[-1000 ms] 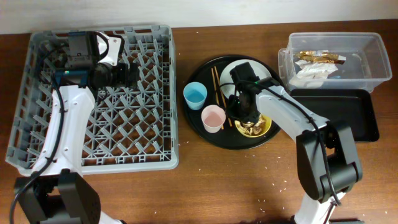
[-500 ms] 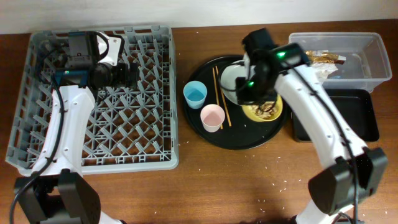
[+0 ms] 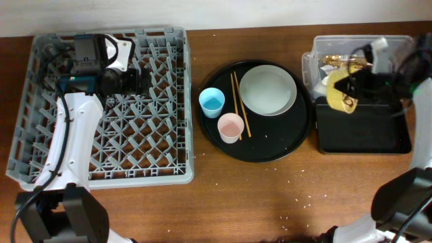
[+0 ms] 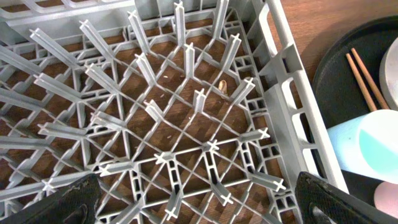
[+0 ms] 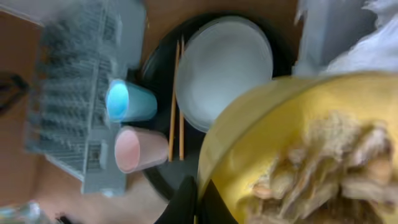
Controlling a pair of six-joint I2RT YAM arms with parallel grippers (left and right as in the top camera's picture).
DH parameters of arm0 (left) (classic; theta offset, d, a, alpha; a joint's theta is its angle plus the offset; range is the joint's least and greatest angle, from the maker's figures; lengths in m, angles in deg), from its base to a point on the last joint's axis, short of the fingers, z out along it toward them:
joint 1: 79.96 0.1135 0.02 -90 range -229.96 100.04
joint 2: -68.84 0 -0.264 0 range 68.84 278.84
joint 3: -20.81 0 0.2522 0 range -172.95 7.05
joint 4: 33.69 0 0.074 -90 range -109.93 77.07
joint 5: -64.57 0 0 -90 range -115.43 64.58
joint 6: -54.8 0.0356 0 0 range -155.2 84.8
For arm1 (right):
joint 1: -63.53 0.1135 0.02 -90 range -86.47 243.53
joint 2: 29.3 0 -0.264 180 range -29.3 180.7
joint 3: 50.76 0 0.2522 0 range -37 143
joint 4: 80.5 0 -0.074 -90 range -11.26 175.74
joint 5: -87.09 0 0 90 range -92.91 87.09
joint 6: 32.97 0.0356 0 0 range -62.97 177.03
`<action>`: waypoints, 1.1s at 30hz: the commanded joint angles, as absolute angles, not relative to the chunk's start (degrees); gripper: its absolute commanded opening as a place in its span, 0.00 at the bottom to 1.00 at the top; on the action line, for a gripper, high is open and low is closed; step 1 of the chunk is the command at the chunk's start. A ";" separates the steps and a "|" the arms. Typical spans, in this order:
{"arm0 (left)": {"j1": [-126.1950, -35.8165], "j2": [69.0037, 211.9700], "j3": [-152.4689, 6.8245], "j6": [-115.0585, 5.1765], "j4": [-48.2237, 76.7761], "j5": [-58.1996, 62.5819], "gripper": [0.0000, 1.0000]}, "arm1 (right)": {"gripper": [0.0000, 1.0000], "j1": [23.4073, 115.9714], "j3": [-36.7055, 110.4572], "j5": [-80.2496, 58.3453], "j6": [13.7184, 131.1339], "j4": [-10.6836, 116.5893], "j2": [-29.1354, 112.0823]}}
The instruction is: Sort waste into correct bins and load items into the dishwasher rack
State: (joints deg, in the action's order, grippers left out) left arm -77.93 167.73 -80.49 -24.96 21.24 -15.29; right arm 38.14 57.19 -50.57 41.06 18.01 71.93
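My right gripper [image 3: 352,91] is shut on the rim of the yellow bowl [image 3: 339,91], tilted above the left end of the shallow black tray [image 3: 368,128]. The bowl [image 5: 298,143] holds tan food scraps [image 5: 323,162]; the fingers [image 5: 200,202] pinch its edge. The clear tub [image 3: 398,64] holds the gold wrapper [image 3: 347,63] and white napkins [image 3: 324,81]. On the round black tray [image 3: 270,152] lie the grey-green plate [image 3: 268,90], chopsticks [image 3: 237,101], blue cup [image 3: 211,103] and pink cup [image 3: 231,127]. My left gripper [image 4: 199,199] is open over the grey rack [image 3: 40,101].
The rack's upright pegs [image 4: 186,99] fill the left wrist view, with the blue cup [image 4: 364,149] and chopsticks [image 4: 367,74] at its right edge. Small crumbs dot the brown table [image 3: 270,196].
My right arm has lifted the yellow bowl off the round tray and carried it right, over the shallow black tray, tilting it. The plate now shows whole. The left arm has not moved.
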 commanded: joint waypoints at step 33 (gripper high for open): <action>-77.65 166.44 -81.28 -25.25 21.33 -14.49 0.99 | 0.04 15.12 28.38 -91.79 56.01 46.25 77.68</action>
